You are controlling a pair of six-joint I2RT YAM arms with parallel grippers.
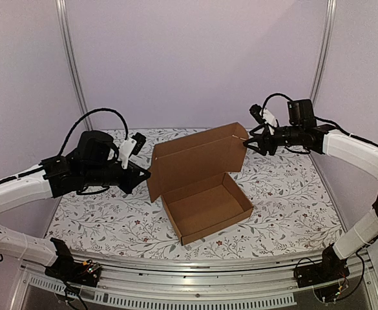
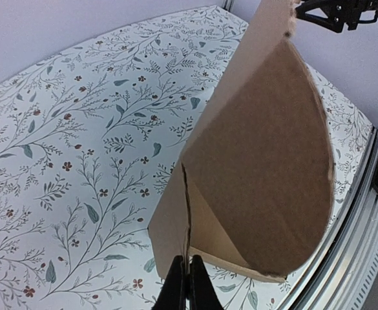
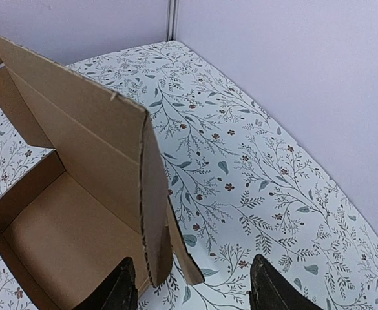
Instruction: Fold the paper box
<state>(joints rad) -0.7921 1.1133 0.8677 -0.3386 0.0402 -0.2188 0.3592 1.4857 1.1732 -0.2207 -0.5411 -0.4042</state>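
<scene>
The paper box (image 1: 205, 200) is plain brown cardboard in the middle of the floral table (image 1: 292, 194). Its shallow tray is formed and its lid stands upright behind it, with side flaps at both ends. My left gripper (image 1: 142, 175) is at the lid's left flap. In the left wrist view the gripper (image 2: 187, 287) is shut on the thin edge of that part of the box (image 2: 260, 161). My right gripper (image 1: 247, 143) is at the lid's top right corner. In the right wrist view the gripper (image 3: 194, 271) is open, with the right flap of the box (image 3: 153, 213) hanging between its fingers, near the left one.
A metal rail (image 1: 195, 284) runs along the near table edge, under both arm bases. Two frame posts (image 1: 72, 64) (image 1: 323, 51) stand at the back corners against plain walls. The right arm's gripper (image 2: 344, 13) shows at the top of the left wrist view.
</scene>
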